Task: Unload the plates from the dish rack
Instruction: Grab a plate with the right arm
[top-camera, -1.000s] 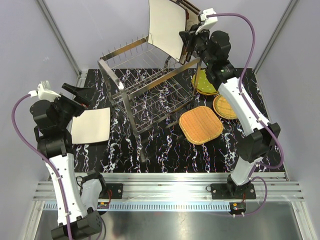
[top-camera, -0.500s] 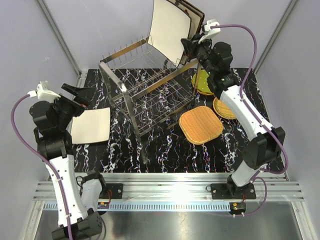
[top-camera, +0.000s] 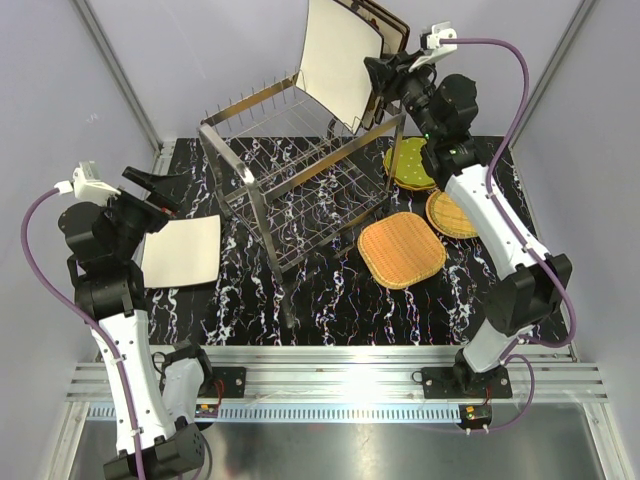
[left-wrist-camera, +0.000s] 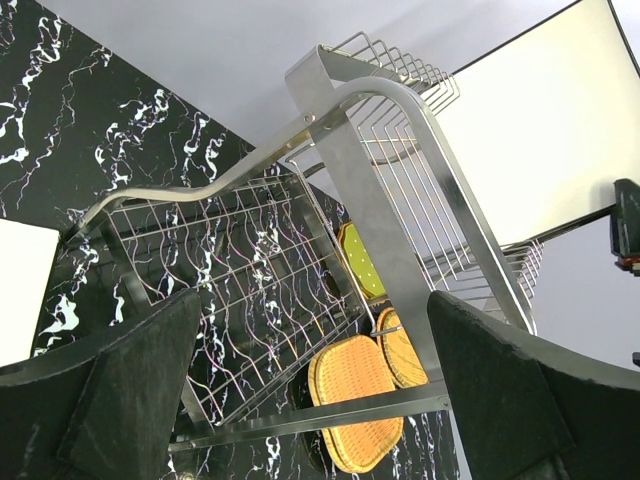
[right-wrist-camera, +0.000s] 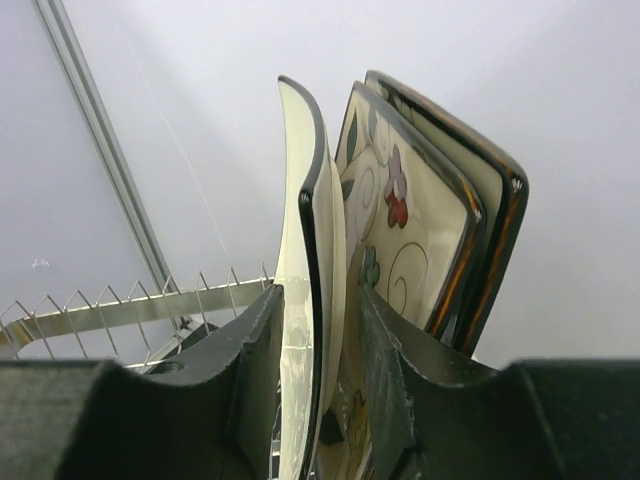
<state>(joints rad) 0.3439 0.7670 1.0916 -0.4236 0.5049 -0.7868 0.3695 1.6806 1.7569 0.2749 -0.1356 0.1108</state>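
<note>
The chrome dish rack (top-camera: 300, 170) stands mid-table. A large cream square plate (top-camera: 340, 60) stands upright at its top right corner, with the flower-patterned plate (top-camera: 392, 35) and one more plate behind it. My right gripper (top-camera: 378, 72) is at the cream plate's right edge. In the right wrist view my gripper (right-wrist-camera: 318, 295) is partly open around the cream plate (right-wrist-camera: 305, 200), one finger on each face, and the flower-patterned plate (right-wrist-camera: 400, 220) is just behind. My left gripper (top-camera: 150, 185) is open and empty, left of the rack, above another cream plate (top-camera: 182, 250) lying flat.
Right of the rack lie a large wicker plate (top-camera: 401, 248), a smaller wicker plate (top-camera: 450, 213) and a green dotted plate (top-camera: 410, 165). The left wrist view shows the rack frame (left-wrist-camera: 370, 160) and the wicker plates (left-wrist-camera: 355, 400) between its open fingers. Enclosure walls surround the table.
My right wrist has moved up and to the right, and the cream plate has tilted slightly with it, baring more of the plates behind. The left arm has not moved.
</note>
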